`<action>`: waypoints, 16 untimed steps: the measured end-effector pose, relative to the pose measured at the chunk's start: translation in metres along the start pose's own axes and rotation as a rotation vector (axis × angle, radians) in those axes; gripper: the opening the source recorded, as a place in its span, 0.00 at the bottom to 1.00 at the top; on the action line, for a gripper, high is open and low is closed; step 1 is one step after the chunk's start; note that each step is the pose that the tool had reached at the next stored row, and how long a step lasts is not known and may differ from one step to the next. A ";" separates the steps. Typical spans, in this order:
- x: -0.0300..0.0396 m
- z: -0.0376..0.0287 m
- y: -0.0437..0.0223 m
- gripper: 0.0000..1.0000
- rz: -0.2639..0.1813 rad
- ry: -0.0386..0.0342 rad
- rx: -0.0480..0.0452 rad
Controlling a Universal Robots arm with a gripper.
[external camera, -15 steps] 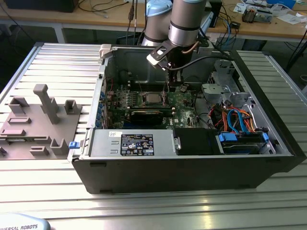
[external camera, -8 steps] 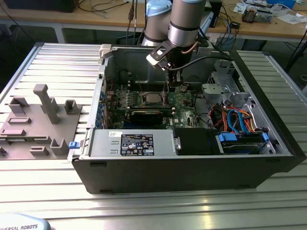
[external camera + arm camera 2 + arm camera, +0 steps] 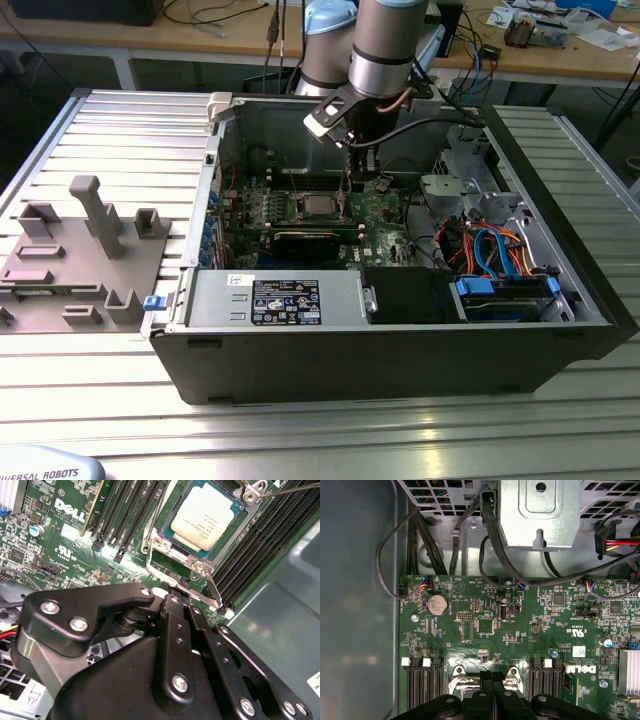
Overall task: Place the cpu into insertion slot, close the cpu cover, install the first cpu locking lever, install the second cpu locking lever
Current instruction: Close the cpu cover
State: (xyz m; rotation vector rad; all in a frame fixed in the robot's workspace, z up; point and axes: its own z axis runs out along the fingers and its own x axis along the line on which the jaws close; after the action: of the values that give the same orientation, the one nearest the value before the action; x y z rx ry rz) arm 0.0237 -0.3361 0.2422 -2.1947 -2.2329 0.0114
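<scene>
The cpu [image 3: 207, 517], a square chip with a silver top, lies in the insertion slot, whose contact field is hidden under it. The silver cpu cover [image 3: 243, 527] stands open at the socket's edge. One thin locking lever [image 3: 212, 587] runs along the socket's edge, and another lever [image 3: 295, 487] crosses the far corner. My gripper [image 3: 181, 602] is shut, its tips right at the socket's edge beside the first lever; nothing shows between the fingers [image 3: 485, 680]. In the exterior view the gripper [image 3: 346, 190] hangs just beside the cpu [image 3: 318, 207], on the exterior view's right.
The green motherboard [image 3: 520, 630] sits inside an open computer case [image 3: 560, 330]. Long black memory slots [image 3: 125, 510] flank the socket. Cables and a drive cage [image 3: 470, 190] crowd the exterior view's right. A grey fixture [image 3: 80, 250] stands on the table at the left.
</scene>
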 end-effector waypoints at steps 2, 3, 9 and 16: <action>0.0000 0.0005 -0.0006 0.11 0.000 0.0000 0.0000; 0.0000 0.0007 -0.0008 0.11 0.000 0.0000 0.0000; 0.0000 0.0017 -0.0011 0.11 0.000 0.0001 -0.0001; 0.0001 0.0039 -0.0084 0.11 0.000 0.0000 0.0000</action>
State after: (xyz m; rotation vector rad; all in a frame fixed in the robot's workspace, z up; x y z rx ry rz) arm 0.0153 -0.3361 0.2384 -2.1949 -2.2326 0.0114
